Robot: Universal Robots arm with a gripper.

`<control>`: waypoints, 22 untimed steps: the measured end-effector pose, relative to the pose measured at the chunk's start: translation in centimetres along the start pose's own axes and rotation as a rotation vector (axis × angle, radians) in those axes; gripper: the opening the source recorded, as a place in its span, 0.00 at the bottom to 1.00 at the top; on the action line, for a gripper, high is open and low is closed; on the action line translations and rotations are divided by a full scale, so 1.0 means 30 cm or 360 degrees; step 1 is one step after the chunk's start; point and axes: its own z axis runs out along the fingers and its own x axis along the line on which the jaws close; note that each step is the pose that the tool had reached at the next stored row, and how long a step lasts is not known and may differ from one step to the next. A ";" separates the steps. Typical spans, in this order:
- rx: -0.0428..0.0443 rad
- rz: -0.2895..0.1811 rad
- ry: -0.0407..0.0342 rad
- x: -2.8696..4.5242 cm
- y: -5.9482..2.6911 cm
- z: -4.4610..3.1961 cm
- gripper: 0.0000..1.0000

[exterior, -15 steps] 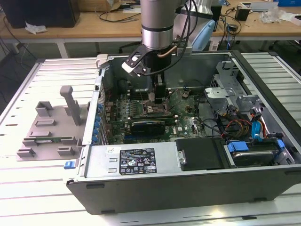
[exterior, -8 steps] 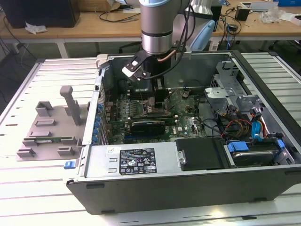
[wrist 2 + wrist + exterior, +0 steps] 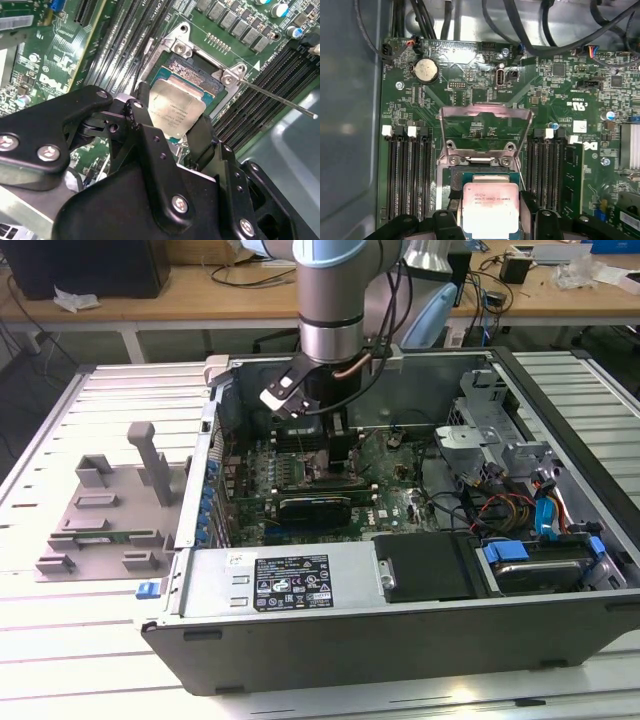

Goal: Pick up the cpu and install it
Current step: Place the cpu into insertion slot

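gripper (image 3: 172, 119) is closed on the cpu (image 3: 175, 107), its two black fingers (image 3: 142, 117) pressed against opposite edges of the silver chip. in the second wrist view the cpu sits over the near part of the open socket (image 3: 197, 70); whether it touches the socket cannot be told. a thin release lever (image 3: 280, 100) sticks out sideways across the memory slots (image 3: 280, 65). the first wrist view adds what that one hides: the hinged metal cover (image 3: 485, 125) stands raised beyond the socket, and a coin battery (image 3: 426, 70) sits farther along the green board (image 3: 560, 90). the exterior view gives the wider scene. the arm (image 3: 330, 300) reaches down into the open computer case (image 3: 400, 640), and a grey plastic tray (image 3: 100, 510) lies on the slatted table (image 3: 60, 660) at 9 o'clock from the case.
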 end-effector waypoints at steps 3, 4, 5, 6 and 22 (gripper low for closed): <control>-0.0009 0.0001 -0.0001 0.009 -0.019 0.029 0.55; -0.0012 0.0001 -0.0001 0.011 -0.019 0.037 0.55; -0.0016 0.0001 -0.0001 0.013 -0.019 0.042 0.55; -0.0018 0.0001 -0.0001 0.014 -0.020 0.044 0.55; -0.0027 0.0018 0.0002 0.017 -0.022 0.062 0.55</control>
